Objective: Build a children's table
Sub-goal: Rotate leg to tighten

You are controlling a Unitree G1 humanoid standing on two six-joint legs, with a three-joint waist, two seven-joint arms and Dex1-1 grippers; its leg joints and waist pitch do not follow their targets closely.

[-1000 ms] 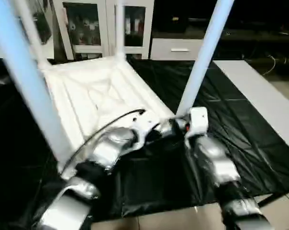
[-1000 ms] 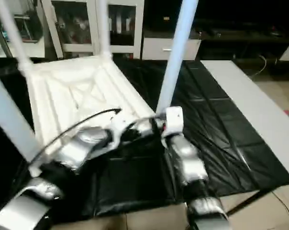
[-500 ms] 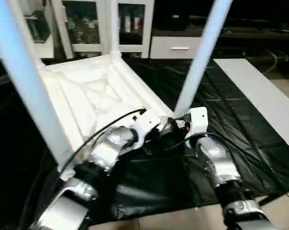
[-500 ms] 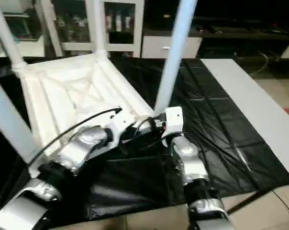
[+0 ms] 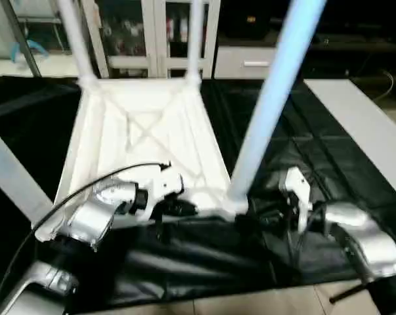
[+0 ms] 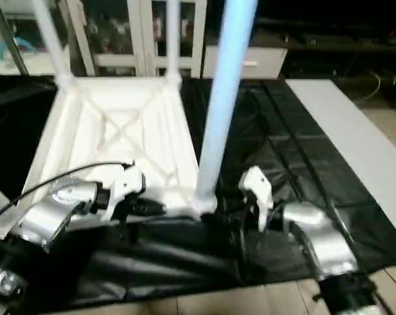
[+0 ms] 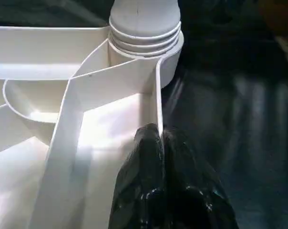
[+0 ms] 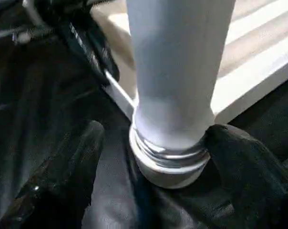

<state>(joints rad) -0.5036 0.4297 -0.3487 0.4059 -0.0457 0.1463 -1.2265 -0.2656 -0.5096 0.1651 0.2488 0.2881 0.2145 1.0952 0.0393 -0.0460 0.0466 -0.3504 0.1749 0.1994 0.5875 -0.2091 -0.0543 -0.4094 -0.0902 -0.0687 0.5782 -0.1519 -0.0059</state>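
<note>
The children's table lies upside down on a black sheet (image 5: 316, 138), its white X-ribbed top (image 5: 145, 131) facing up. Round white legs rise from its corner sockets; the near right leg (image 5: 270, 111) stands closest to me. My left gripper (image 7: 160, 138) is shut, its fingertips pressed on the near rim of the top beside that leg's socket (image 7: 144, 43). My right gripper (image 8: 168, 181) is open and straddles the base of the same leg (image 8: 175, 71). One finger (image 8: 63, 176) stands apart on each side of the threaded collar, and nothing is gripped.
White glass-door cabinets (image 5: 145, 33) and a drawer unit (image 5: 250, 62) line the back wall. A pale grey strip (image 5: 362, 125) runs along the right of the sheet. Light floor (image 5: 250, 305) shows at the sheet's near edge. A black cable (image 5: 86, 193) loops over my left forearm.
The camera has shifted. My right gripper has opened wider around the leg's base, and its arm has drawn back to the right. The left gripper stays shut on the rim.
</note>
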